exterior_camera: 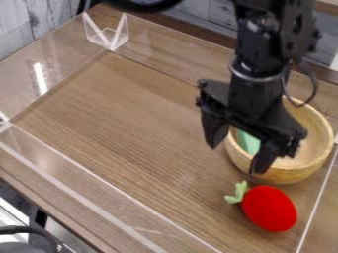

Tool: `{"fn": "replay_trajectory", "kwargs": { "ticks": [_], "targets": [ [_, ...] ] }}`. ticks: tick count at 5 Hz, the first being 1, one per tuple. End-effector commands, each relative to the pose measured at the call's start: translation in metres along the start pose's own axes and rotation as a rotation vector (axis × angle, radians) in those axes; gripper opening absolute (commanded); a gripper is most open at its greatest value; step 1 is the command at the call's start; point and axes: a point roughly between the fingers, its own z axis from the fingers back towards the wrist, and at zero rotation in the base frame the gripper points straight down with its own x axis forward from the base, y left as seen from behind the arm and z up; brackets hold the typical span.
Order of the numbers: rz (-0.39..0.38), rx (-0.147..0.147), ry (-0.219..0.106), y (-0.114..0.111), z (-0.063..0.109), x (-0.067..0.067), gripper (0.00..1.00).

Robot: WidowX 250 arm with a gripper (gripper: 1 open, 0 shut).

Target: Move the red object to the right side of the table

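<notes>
The red plush strawberry point(270, 209) lies near the table's point(119, 128) front right corner beside the wooden bowl point(311, 158), looking light and squashy, best pinched across its rounded body by the empty, spread-open gripper point(242, 148) above.

one red object point(270, 208) near the table's point(119, 119) front right corner, one wooden bowl point(306, 156) by the right edge, one green block point(254, 142) inside that bowl, one robot gripper point(243, 150), clear acrylic walls round the edges

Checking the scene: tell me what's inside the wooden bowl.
A green object shows inside the wooden bowl. The open hand covers much of the bowl's interior, hiding the rest.
</notes>
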Motion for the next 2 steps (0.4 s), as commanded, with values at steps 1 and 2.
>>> {"fn": "replay_trajectory", "kwargs": {
  "ticks": [1,2],
  "targets": [
    [0.021,-0.008,-0.072,0.005,0.019,0.01,1.0],
    [0.078,-0.001,-0.061,0.004,0.006,0.012,1.0]
  ]
}}
